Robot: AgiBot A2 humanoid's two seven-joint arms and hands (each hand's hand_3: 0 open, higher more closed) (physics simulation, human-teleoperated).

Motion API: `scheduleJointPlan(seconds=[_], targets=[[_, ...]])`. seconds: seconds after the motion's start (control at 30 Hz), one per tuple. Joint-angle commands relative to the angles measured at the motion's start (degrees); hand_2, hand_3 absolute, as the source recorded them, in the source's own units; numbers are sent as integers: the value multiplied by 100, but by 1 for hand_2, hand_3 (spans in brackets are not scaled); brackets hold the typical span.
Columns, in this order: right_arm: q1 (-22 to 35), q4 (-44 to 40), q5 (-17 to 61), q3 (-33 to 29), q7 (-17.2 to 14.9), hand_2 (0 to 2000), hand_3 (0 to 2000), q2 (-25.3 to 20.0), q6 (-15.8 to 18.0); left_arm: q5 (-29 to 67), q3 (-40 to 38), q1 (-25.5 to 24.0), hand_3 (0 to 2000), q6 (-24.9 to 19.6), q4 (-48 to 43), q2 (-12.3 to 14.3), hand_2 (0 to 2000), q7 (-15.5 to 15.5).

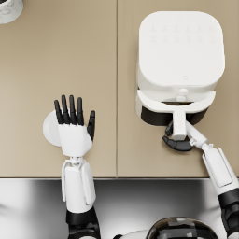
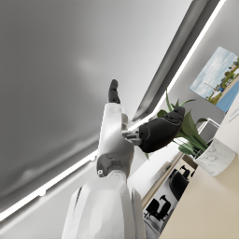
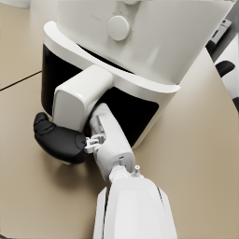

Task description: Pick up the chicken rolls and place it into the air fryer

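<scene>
The white air fryer [image 1: 179, 51] stands at the right on the tan table, its drawer pulled out a little so the dark basket wall shows. My right hand [image 1: 176, 141] grips the drawer's white handle [image 1: 179, 123] from below; the right wrist view shows the dark fingers [image 3: 60, 140] wrapped around the handle [image 3: 81, 95]. My left hand [image 1: 72, 126] is raised with fingers spread over a white plate [image 1: 49, 128] and holds nothing. In the left wrist view that hand [image 2: 140, 135] points up towards the ceiling. No chicken rolls show in any view; the hand covers most of the plate.
A marbled white pot [image 1: 8, 8] sits at the table's far left corner and holds a green plant [image 2: 184, 126]. The table's near edge [image 1: 116, 177] runs just before my forearms, with a grey metal surface below it.
</scene>
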Motion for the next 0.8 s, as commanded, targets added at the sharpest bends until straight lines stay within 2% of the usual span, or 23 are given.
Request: scheduleJointPlan(seconds=[0.03, 0.17, 0.2, 0.27, 0.3, 0.8], targets=[[1117, -386, 0, -175, -8, 2000, 2000, -1016, 55, 0, 41, 130, 0, 0, 56, -14, 0, 0], [1269, -666, 7, -132, -93, 2000, 2000, -1098, 73, 0, 42, 38, 0, 0, 77, -17, 0, 0], [1276, -666, 9, -109, -103, 2000, 2000, -1088, 73, 0, 54, 183, 0, 0, 176, -29, 0, 0], [1213, -494, 16, -28, -153, 2000, 2000, -1019, 35, 0, 72, 98, 0, 0, 155, -28, 0, 0], [454, -801, 20, -135, -151, 2000, 2000, -356, 34, 1, 66, 47, 0, 0, 150, -27, 0, 0], [450, -752, 13, -64, -130, 2000, 2000, -308, -9, 1, 79, 5, 0, 0, 177, -31, 0, 0]])
